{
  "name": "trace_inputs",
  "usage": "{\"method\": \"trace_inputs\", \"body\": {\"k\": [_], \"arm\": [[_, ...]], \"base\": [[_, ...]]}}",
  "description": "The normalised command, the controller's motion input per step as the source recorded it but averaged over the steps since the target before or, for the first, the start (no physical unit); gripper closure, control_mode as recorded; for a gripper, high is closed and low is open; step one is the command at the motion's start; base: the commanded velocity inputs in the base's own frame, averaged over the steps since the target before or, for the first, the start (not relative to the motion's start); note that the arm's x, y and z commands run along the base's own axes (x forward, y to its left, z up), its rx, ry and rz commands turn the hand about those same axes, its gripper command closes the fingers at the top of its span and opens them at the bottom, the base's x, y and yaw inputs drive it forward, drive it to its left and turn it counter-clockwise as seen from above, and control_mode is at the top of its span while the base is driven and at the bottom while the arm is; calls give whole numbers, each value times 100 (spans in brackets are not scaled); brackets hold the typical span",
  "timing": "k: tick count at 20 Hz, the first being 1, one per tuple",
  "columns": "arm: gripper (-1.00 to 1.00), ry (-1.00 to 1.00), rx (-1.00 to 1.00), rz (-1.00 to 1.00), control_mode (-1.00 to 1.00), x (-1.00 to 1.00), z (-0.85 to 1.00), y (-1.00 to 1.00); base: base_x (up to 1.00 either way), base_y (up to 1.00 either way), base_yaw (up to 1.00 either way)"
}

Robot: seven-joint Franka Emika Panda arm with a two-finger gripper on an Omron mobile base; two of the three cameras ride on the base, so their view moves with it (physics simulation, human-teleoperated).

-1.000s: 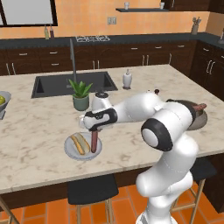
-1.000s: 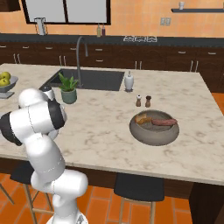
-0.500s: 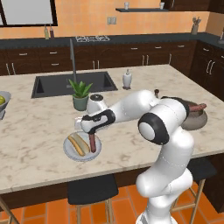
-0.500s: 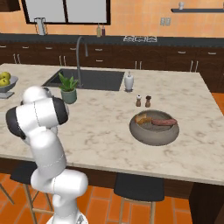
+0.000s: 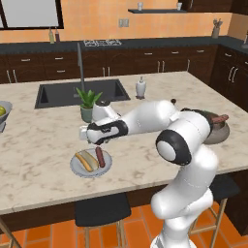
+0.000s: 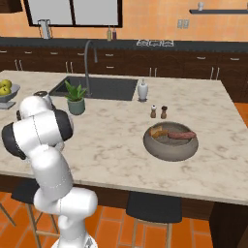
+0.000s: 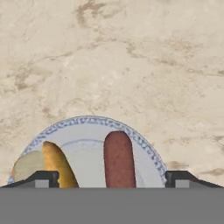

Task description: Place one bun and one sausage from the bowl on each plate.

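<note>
Hovering above the white blue-rimmed plate (image 5: 90, 163) near the counter's (image 5: 43, 145) front edge, the end effector (image 7: 112, 178) stands spread, empty. Red-brown sausage (image 7: 118, 159) and yellow bun (image 7: 59, 165) lie on the plate. Grey-brown bowl (image 6: 170, 141) sits well apart.

Orange walls (image 5: 97, 22), dark cabinets (image 6: 160, 63), a marble island (image 6: 111, 140) (sink (image 5: 77, 92) inset), terracotta floor tiles (image 5: 48, 235).

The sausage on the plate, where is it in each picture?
Left base view: the sausage lies on the plate, lower left, right of the bun.
Hand view: the sausage sits bottom centre, between the open fingertips.
Right base view: I can't find it.
Shared landmark: the plate's patterned rim.
</note>
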Motion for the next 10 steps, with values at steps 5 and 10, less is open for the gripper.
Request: {"method": "trace_inputs", "body": {"k": [5,10], "arm": [[-100,-4,8,-5,-100,-77,100,-86],[-100,12,11,-20,-100,-3,90,-100]], "base": [[0,0,0],[0,0,0]]}}
